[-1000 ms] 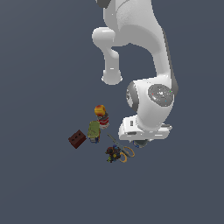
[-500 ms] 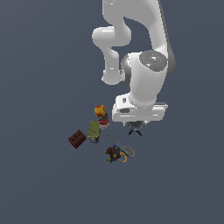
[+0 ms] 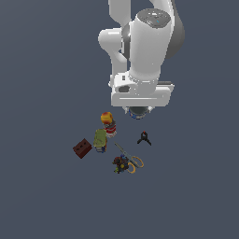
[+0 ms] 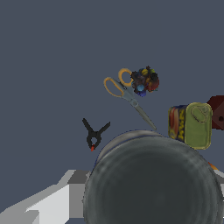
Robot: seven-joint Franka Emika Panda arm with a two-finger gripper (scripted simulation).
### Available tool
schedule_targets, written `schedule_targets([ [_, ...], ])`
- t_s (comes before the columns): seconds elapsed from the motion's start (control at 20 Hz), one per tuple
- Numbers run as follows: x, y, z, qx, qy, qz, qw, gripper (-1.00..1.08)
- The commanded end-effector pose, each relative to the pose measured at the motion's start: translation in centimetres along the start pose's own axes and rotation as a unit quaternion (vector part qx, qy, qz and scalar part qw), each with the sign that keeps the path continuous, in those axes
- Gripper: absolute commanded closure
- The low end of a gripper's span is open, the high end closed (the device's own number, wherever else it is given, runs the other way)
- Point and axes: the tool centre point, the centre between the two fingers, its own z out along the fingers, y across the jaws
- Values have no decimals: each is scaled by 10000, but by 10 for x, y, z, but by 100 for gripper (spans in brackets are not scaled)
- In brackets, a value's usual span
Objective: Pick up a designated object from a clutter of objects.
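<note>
My gripper (image 3: 138,113) is shut on the designated object, the small round blue-grey can (image 3: 138,111), and holds it well above the floor. In the wrist view the can's dark grey round face (image 4: 153,183) fills the foreground, with one grey finger (image 4: 48,203) beside it. The rest of the clutter lies below: the red-yellow can (image 3: 108,122), green box (image 3: 100,139), dark red brick (image 3: 82,148), black clamp (image 3: 144,138), orange-handled scissors (image 3: 130,158) and dark toy (image 3: 121,164).
The wrist view shows the scissors (image 4: 127,92) touching the toy (image 4: 145,81), the clamp (image 4: 95,133) apart from them, and the green box (image 4: 197,125) lying against the red-yellow can (image 4: 177,121) with the brick (image 4: 217,113) beyond. The floor is plain dark grey.
The hand has risen from beside the scissors and clamp, carrying the round can up and slightly toward the exterior view's left. The other objects have not moved.
</note>
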Motion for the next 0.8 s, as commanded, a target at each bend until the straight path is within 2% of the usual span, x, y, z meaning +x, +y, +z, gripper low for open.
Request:
schedule_targets([
  [0.0,-13,7,-20,6,5,-1,10000,108],
  [0.4,-52,31,-81,9,5,-2,10000,108],
  [0.75,-76,46,-120,9,5,-2,10000,108],
])
